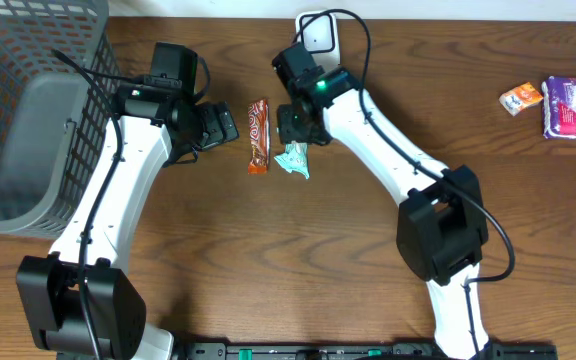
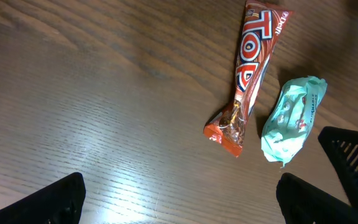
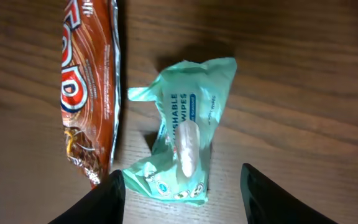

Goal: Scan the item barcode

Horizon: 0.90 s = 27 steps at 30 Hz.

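Finer print on the wipes pack (image 3: 185,124) blurred — grey basket (image 1: 58,50) cropped by the overhead's left edge

Crumpled mint-green wipes packet (image 3: 185,143), lying flat on wooden table (image 3: 303,62), just beside brown chocolate bar (image 3: 86,93)

Wipes pack (image 1: 294,160) beside candy bar (image 1: 258,135); not touching

Overhead looks straight down on the whole table (image 1: 268,250). Both wrist views sit close above the snack bar (image 2: 250,68) and wipes (image 2: 294,118).
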Motion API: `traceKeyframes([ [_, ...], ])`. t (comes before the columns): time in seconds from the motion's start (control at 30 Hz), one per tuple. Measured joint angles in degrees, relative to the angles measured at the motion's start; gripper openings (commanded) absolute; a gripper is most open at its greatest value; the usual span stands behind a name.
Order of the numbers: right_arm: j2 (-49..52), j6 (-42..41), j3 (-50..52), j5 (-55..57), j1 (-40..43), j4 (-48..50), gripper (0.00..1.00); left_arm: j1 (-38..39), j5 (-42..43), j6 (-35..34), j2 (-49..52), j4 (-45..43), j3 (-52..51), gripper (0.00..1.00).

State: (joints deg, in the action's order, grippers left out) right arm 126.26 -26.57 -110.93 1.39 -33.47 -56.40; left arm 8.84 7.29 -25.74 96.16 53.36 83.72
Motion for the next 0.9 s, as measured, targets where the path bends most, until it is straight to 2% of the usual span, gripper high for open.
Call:
traceKeyframes([
  [0.43, 2.0, 0.0, 0.0, 4.7, -2.2, 0.4, 0.51, 0.0, 0.0, 0.0, 0.0, 0.0, 0.0, 0.98],
  [0.63, 3.6, -0.1, 0.0, 4.7, -2.3, 0.3, 0.57, 0.0, 0.0, 0.0, 0.0, 0.0, 0.0, 0.98],
  [0.9, 3.8, -0.1, 0.0, 4.7, -2.3, 0.0, 0.57, 0.0, 0.0, 0.0, 0.0, 0.0, 0.0, 0.98],
])
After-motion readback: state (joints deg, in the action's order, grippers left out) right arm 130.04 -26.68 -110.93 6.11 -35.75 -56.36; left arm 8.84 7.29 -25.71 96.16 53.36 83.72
